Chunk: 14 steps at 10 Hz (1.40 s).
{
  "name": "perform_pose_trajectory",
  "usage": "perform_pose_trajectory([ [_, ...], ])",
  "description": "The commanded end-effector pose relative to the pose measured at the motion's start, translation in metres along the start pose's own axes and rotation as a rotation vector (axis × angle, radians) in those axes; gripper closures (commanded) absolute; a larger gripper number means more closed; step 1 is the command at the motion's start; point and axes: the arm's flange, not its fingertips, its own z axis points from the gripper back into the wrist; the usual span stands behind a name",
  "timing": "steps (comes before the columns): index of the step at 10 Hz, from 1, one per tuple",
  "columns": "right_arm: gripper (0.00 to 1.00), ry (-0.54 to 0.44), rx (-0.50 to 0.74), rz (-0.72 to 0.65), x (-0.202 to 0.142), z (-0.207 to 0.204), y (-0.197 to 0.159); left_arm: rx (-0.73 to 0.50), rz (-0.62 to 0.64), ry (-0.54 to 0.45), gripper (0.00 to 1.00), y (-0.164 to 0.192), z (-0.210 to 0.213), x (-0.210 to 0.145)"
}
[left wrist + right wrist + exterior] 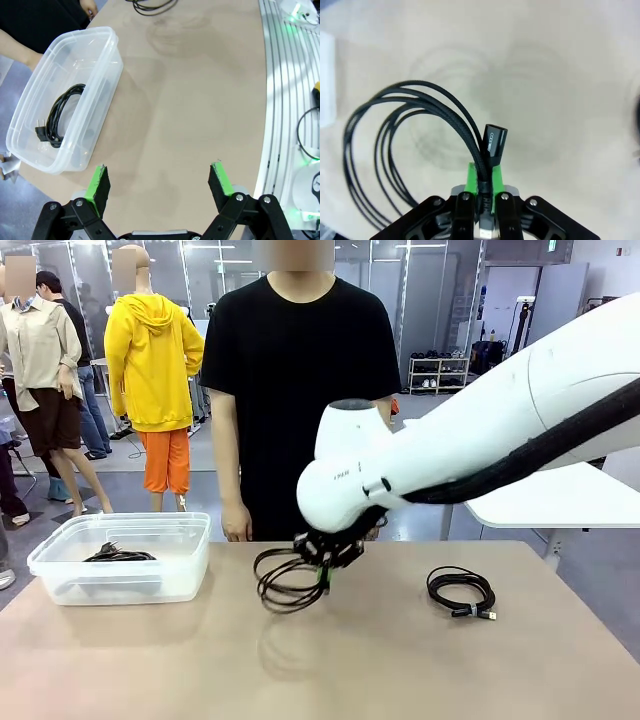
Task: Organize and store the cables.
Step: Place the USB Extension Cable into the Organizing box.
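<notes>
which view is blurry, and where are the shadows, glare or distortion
Right wrist view: the held cable and its plug are sharp, the table behind is soft, with a faint coil shadow. Left wrist view: wide-angle bends the table edge; light glints on the clear bin. Front view: sharp, soft shadow under the coil.

Matt braided black cable, glossy plastic plug; clear glossy plastic container; smooth matt tan counter; glossy white right arm.
</notes>
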Motion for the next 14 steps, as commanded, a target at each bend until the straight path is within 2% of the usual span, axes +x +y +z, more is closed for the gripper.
perform_pose_trajectory([
  [1,1.00,-0.034,0.043,-0.060,-0.053,-0.016,0.007,0.005,-0.013,-0.002,0.00,-0.002,0.000,0.000],
  [4,1.00,-0.047,0.083,-0.077,-0.112,-0.022,0.013,0.005,-0.013,-0.002,0.00,-0.002,0.000,0.000],
  [8,1.00,-0.033,0.081,-0.076,-0.124,-0.026,0.013,0.005,-0.013,-0.002,0.00,-0.002,0.000,0.000],
  [9,0.71,-0.020,0.085,-0.066,-0.122,-0.028,0.012,0.005,-0.013,-0.002,0.00,-0.002,0.000,0.000],
  [12,0.15,-0.019,0.095,-0.062,-0.117,-0.026,0.003,0.005,-0.013,-0.002,0.00,-0.002,0.000,0.000],
  [13,0.00,-0.015,0.101,-0.058,-0.116,-0.025,0.000,0.005,-0.013,-0.002,0.00,-0.002,0.000,0.000],
  [14,0.00,-0.020,0.110,-0.055,-0.115,-0.020,-0.007,0.005,-0.013,-0.002,0.00,-0.002,0.000,0.000],
])
